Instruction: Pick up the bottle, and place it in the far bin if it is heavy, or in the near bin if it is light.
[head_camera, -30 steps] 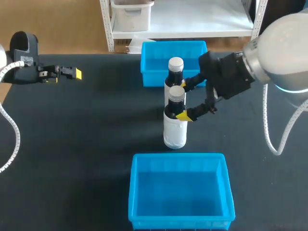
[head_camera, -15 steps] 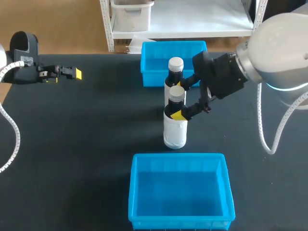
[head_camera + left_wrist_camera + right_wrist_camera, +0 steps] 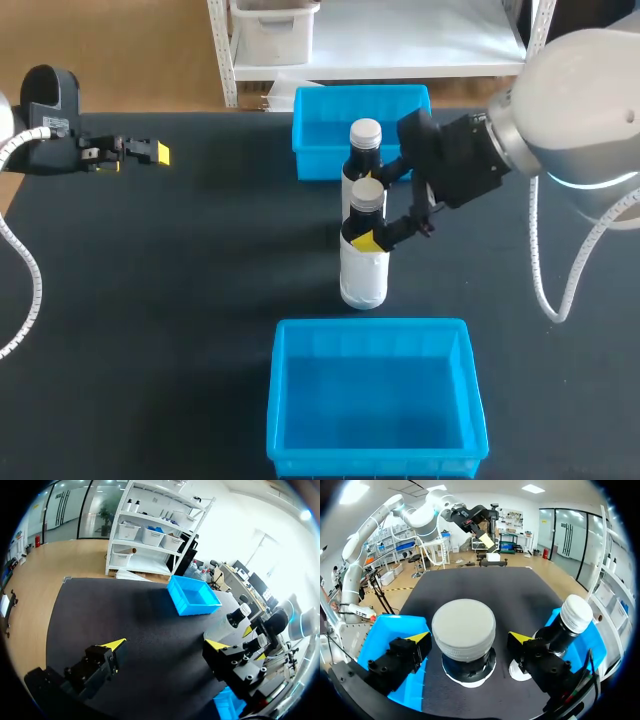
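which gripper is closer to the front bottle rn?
Right. The right gripper has its fingers on either side of the front bottle at its neck; the left gripper sits far off near the table's left edge.

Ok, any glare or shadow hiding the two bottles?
Head view: even light, no glare on the near bottle or far bottle, a faint shadow on the table beside them. Right wrist view: the near bottle's cap is evenly lit, its neck shaded. Left wrist view: brightness washes out my right arm.

At the table's (image 3: 150, 300) middle, the front bottle (image 3: 364, 272) stands just before the rear bottle (image 3: 365, 150); far bin (image 3: 325, 130) behind them, near bin (image 3: 370, 395) at the near edge.
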Robot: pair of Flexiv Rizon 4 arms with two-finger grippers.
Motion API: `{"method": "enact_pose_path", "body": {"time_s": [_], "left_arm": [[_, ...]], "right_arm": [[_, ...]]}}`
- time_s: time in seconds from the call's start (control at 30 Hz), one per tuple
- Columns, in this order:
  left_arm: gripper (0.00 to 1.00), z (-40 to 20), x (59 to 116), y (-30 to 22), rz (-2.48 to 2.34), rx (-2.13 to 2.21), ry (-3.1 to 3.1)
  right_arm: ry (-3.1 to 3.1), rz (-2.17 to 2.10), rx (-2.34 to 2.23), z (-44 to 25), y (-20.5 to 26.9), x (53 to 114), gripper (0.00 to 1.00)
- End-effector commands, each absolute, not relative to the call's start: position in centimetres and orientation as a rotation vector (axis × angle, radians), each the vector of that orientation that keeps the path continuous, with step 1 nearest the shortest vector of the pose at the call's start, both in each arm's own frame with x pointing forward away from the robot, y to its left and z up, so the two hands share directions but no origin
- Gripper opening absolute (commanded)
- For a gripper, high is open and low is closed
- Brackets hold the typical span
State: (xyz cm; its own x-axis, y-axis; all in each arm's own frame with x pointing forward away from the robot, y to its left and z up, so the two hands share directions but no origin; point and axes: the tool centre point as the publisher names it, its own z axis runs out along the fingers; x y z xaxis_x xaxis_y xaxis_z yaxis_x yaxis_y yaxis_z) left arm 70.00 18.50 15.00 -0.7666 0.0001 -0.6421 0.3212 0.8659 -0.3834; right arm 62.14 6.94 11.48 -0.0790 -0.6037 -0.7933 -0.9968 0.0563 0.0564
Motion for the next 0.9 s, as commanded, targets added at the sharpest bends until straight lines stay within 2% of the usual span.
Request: {"method": "enact_pose_path", "body": {"time_s": [0.03,0.13,0.17,0.3,0.47,0.5,0.53,0.9], "left_arm": [[1.0,15.0,70.0,18.5,-0.636,0.231,2.374],[1.0,15.0,70.0,18.5,-0.636,0.231,2.374],[1.0,15.0,70.0,18.5,-0.636,0.231,2.374],[1.0,15.0,70.0,18.5,-0.636,0.231,2.374],[1.0,15.0,70.0,18.5,-0.636,0.231,2.374],[1.0,15.0,70.0,18.5,-0.636,0.231,2.374],[1.0,15.0,70.0,18.5,-0.636,0.231,2.374],[1.0,15.0,70.0,18.5,-0.636,0.231,2.374]], "right_arm": [[1.74,0.864,-1.604,11.3,7.0,62.4,0.81],[1.737,0.865,-1.603,11.4,7.0,62.4,0.6],[1.736,0.865,-1.602,11.4,7.0,62.4,0.5],[1.736,0.864,-1.602,11.4,7.0,62.4,0.44],[1.737,0.863,-1.602,11.4,6.9,62.2,0.2],[1.736,0.862,-1.601,11.5,6.9,62.2,0.05],[1.735,0.861,-1.601,11.6,6.9,62.1,0.0],[1.697,0.795,-1.601,15.3,5.9,61.0,0.0]]}}
